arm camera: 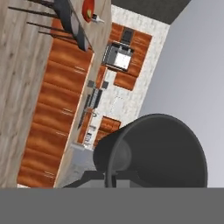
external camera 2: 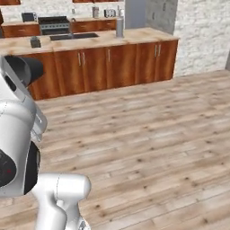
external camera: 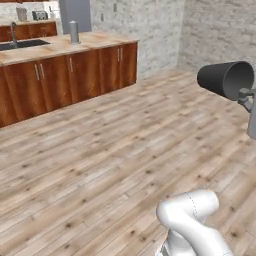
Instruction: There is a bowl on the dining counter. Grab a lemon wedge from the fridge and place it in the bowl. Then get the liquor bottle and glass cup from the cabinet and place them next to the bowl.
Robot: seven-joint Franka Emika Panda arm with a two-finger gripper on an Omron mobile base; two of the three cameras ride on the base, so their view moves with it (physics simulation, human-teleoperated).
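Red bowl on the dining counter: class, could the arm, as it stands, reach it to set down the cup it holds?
Probably not. The gripper holds the cup over open floor, and the bowl sits far off on the dining counter; it would likely take a drive closer.

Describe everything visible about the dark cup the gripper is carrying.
The glass cup looks dark grey, nearly black, smooth and slightly glossy, a tapered tumbler wider at its open mouth than at its base. It is tipped on its side, held in the air above the wooden floor, clear of the counters. In the left base view its mouth faces right, where the gripper is shut on its rim. In the hand view the hollow inside looks empty, and the fingertips show just beneath it.
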